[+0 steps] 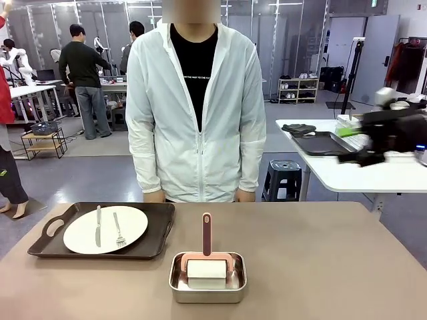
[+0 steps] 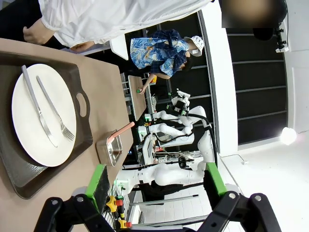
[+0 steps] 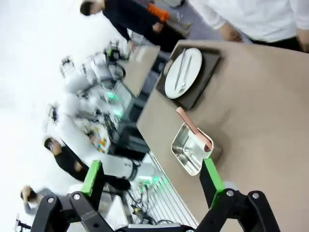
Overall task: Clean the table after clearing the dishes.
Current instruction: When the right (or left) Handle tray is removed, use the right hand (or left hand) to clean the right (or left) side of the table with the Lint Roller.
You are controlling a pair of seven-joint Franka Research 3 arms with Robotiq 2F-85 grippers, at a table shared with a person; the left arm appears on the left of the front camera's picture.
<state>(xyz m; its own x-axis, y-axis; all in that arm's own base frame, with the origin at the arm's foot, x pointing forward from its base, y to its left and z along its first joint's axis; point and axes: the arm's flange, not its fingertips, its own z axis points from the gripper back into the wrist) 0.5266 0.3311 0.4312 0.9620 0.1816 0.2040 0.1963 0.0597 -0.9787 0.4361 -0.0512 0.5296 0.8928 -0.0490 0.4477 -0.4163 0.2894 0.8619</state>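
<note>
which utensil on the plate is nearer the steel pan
The fork, the pronged piece: it lies on the side of the plate toward the pan; the plain-bladed knife lies beyond it, farther off.

The room was a large, evenly lit hall with a smooth grey floor (image 1: 100, 177) and a back wall of grey metal-framed panels (image 1: 280, 40). A tan mat (image 1: 93, 145) lay on the floor at left, beside a low wooden rack (image 1: 44, 141). To the right stood a smaller white worktop (image 1: 360, 179), a black plastic stool (image 1: 285, 177) just beside it. Farther back were a low shoe shelf (image 1: 298, 90), a grey door (image 1: 383, 60) and hanging clothes (image 1: 408, 60). Two people (image 1: 83, 73) stood at a distant bench.
</note>
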